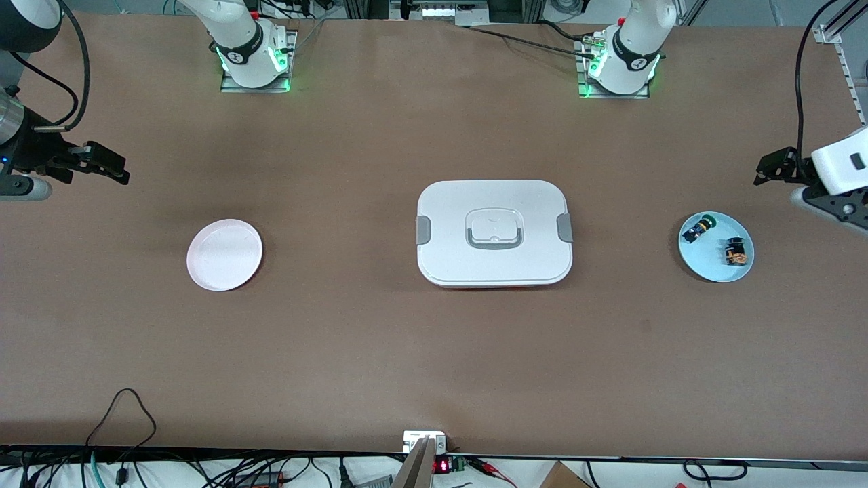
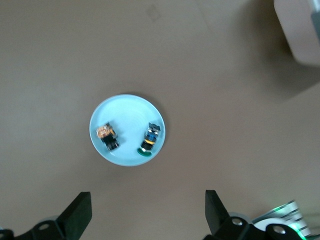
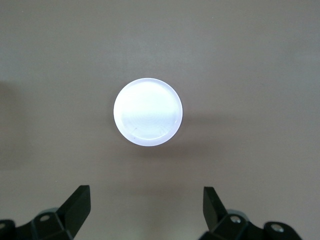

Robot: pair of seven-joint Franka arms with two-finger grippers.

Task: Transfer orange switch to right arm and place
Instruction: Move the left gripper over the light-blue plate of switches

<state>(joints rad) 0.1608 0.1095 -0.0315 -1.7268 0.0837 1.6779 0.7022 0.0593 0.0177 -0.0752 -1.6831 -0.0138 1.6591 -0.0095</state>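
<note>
The orange switch [image 1: 735,253] lies on a light blue plate [image 1: 705,257] toward the left arm's end of the table. It also shows in the left wrist view [image 2: 107,136]. A dark blue switch with a green cap [image 1: 698,229] lies beside it on the same plate [image 2: 127,110]. My left gripper [image 1: 773,167] is open and empty, up in the air over bare table beside the blue plate; its fingers [image 2: 80,210] stand wide apart. My right gripper [image 1: 108,165] is open and empty, up over bare table near the white plate [image 1: 224,254]; its fingers [image 3: 80,202] stand wide apart.
A white lidded box [image 1: 494,232] with grey latches stands in the middle of the table, between the two plates. The white plate [image 3: 148,111] holds nothing. Cables hang along the table edge nearest the front camera.
</note>
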